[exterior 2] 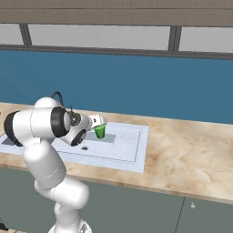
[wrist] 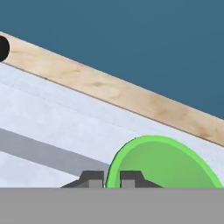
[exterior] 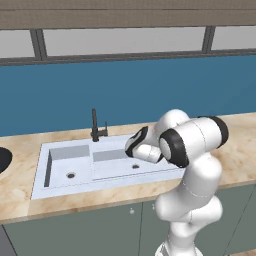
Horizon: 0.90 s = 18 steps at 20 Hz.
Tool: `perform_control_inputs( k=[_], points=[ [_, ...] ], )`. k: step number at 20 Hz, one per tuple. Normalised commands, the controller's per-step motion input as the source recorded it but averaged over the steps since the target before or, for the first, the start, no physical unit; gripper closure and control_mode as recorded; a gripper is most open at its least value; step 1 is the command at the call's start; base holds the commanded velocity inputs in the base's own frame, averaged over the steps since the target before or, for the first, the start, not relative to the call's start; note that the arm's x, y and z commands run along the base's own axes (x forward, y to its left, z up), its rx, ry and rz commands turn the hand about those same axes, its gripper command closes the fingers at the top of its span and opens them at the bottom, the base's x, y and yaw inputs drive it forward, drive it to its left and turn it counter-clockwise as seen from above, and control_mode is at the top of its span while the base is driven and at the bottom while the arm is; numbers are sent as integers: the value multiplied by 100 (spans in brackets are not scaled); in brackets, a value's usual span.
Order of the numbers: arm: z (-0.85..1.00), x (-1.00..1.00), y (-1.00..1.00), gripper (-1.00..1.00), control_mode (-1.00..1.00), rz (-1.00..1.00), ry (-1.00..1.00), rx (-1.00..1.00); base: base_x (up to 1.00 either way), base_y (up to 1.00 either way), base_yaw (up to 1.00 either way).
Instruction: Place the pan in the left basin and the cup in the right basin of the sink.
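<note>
Arm: white, rising from the base in front of the counter [exterior 2: 191, 154], bent forward over the sink [exterior: 55, 187]. Gripper [wrist: 112, 178]: two dark fingertips close together, one on either side of the cup's near rim, so by all appearance clamped on that rim; in the right base view it sits right at the cup's top, above the right basin. Cup [exterior 2: 100, 131]: bright green, upright, held over the right basin [exterior 2: 123, 143], toward its back, right of the drain; whether its base touches the basin floor or hangs just above it cannot be told. Left basin [exterior: 67, 167]: narrower, squarish, small round drain showing, nothing in it. Pan [exterior: 2, 160]: a dark rounded edge on the counter at the far left border of the left base view, well apart from the sink; probably the pan, though too little shows to be sure. Faucet [exterior: 95, 127]: slim, black, at the sink's back rim between the basins. Beyond: blue wall, window band above. Task status, as judged: cup delivery nearly complete, release pending; pan not yet in the left basin, and that half remains.
</note>
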Motion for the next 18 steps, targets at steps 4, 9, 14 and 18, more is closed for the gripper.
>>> perform_control_inputs(
  k=[4,9,14,18],
  points=[
    [-25,0,33,100,-100,3,0,8,0,0,0],
    [-40,0,30,100,-100,4,0,8,0,0,0],
    [-51,0,28,100,-100,5,0,3,0,0,0],
    [-52,0,29,100,-100,5,0,0,0,0,0]
  ],
)
